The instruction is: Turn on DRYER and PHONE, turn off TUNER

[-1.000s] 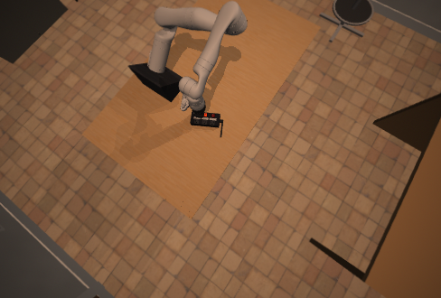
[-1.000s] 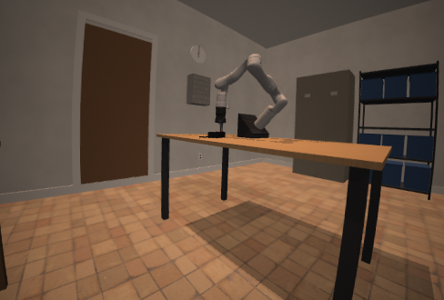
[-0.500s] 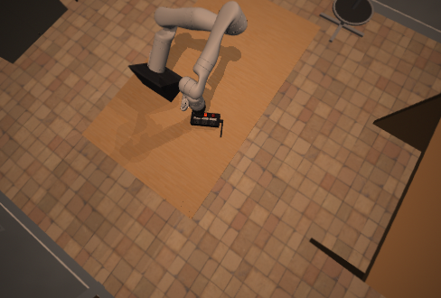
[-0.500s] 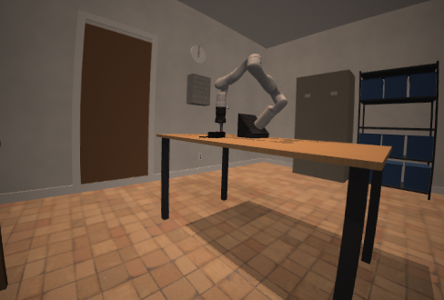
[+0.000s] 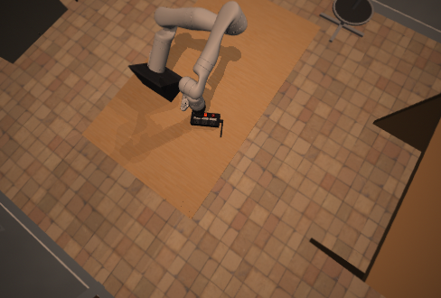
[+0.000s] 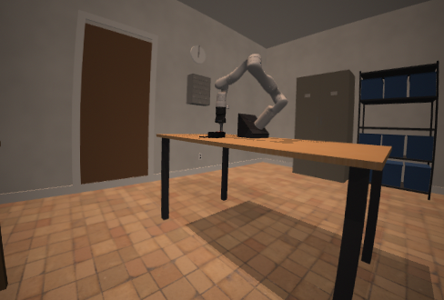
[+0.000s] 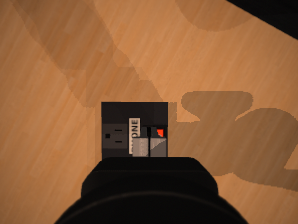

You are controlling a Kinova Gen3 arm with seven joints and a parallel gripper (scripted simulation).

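The power strip (image 7: 134, 129) lies flat on the counter (image 7: 60, 75) directly beneath the tool (image 7: 149, 146), whose fingers are closed narrow, empty; black housing, red-lit switches.

Pale seven-joint arm on a black base

The arm (image 5: 212, 40) is built of smooth, rounded off-white tubes with bulging elbow housings and faint seams between segments — no cables or markings can be made out. It rises from a black wedge-shaped pedestal (image 5: 141, 72). The wrist end darkens to a black collar, and the claw (image 7: 148, 147) shows pale grey fingers — pressed together.
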